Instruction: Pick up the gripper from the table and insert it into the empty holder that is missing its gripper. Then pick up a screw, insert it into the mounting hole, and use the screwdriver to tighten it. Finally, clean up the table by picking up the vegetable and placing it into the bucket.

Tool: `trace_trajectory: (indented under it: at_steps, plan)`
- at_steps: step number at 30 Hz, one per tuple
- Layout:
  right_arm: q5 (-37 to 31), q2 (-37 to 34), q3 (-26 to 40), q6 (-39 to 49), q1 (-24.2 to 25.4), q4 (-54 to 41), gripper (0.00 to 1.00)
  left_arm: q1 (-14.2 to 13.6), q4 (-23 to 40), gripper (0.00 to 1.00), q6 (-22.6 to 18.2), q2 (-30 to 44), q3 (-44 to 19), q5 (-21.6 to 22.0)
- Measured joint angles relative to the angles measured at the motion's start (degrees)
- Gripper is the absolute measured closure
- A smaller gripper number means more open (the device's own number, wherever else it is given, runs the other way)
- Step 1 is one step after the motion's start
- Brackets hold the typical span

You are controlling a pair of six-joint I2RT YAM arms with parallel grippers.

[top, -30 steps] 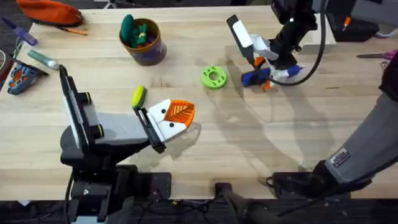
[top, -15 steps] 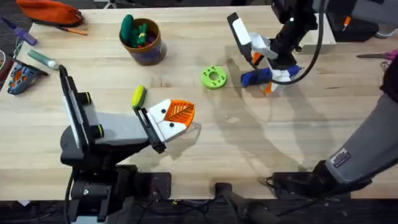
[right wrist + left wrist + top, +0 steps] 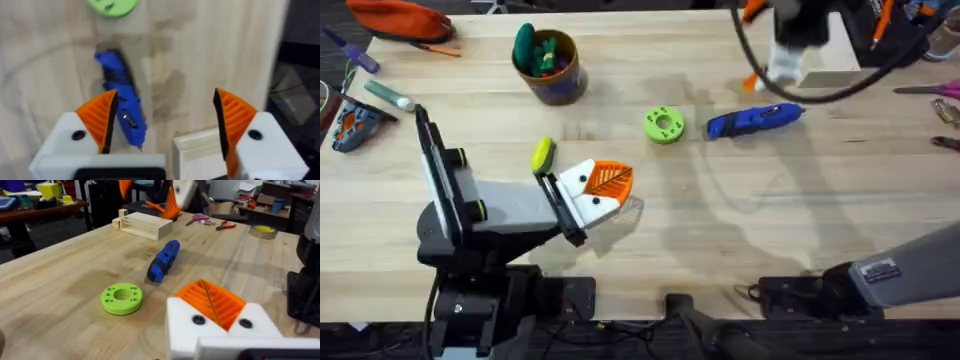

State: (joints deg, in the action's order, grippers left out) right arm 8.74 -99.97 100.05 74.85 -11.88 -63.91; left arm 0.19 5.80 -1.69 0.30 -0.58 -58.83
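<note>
Screwdriver (image 3: 755,120) now free on table (image 3: 720,220).

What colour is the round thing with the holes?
Lime green: the disc shows best in the left wrist view.

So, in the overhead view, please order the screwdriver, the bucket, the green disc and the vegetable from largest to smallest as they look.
1. screwdriver, the longest.
2. bucket, shorter but wider; by area it may rival the screwdriver, so these two are unsure.
3. green disc.
4. vegetable, about as long as the disc but narrower.
</note>
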Motion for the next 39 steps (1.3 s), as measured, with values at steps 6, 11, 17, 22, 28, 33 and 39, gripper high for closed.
trace_trajectory:
  at_steps: [6,11,17,22,28,33,39]
  plan:
    - [0.4,3.3,10.4,-15.4,-3.8,0.0,0.009,0.0,0.0,0.995,0.0,0.0,0.0,0.0]
    - [0.8,5.8,17.5,-27.6,-5.9,0.0,0.009,0.0,0.0,0.995,0.0,0.0,0.0,0.0]
    - [0.8,13.6,19.9,-40.6,-5.8,-1.0,0.009,0.0,0.0,0.995,0.0,0.0,0.0,0.0]
    - [1.2,20.4,20.4,-47.9,-5.8,-5.5,0.009,0.0,0.0,0.995,0.0,0.0,0.0,0.0]
    - [1.3,23.2,20.3,-52.4,-5.8,-9.8,0.008,0.0,0.0,0.995,0.0,0.0,0.0,0.0]
    - [1.1,23.8,14.9,-55.3,-5.8,-7.1,0.008,0.0,0.0,0.995,0.0,0.0,0.0,0.0]
    - [0.9,24.8,2.1,-60.1,-4.6,1.6,0.008,0.0,0.0,0.995,0.0,0.0,0.0,0.0]
